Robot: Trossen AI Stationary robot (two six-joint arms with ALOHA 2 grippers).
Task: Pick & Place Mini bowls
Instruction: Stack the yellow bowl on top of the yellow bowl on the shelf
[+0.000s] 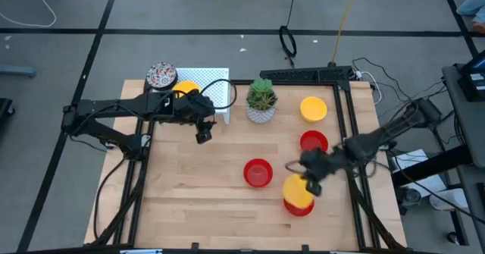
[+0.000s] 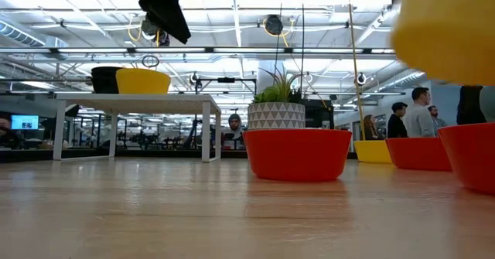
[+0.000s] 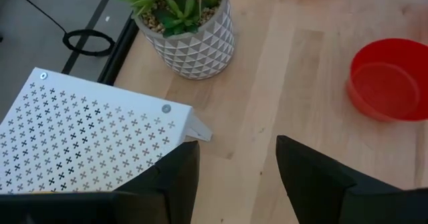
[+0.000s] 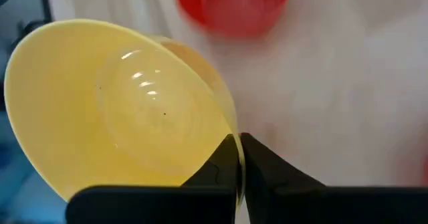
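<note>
Right wrist: right gripper (image 4: 239, 158) pinches yellow bowl (image 4: 114, 110) rim.

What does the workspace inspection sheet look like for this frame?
Surface: wooden table, bare in front.
Job's things: yellow bowl held over a red bowl; two more red bowls; yellow bowl at back; patterned bowl and another yellow bowl on the white rack.
Clutter: potted plant.
Grippers: right gripper fingers pinch the bowl rim; left gripper open, empty, beside the rack.
Cables: several on the floor behind.
Surroundings: people standing in the background.
</note>
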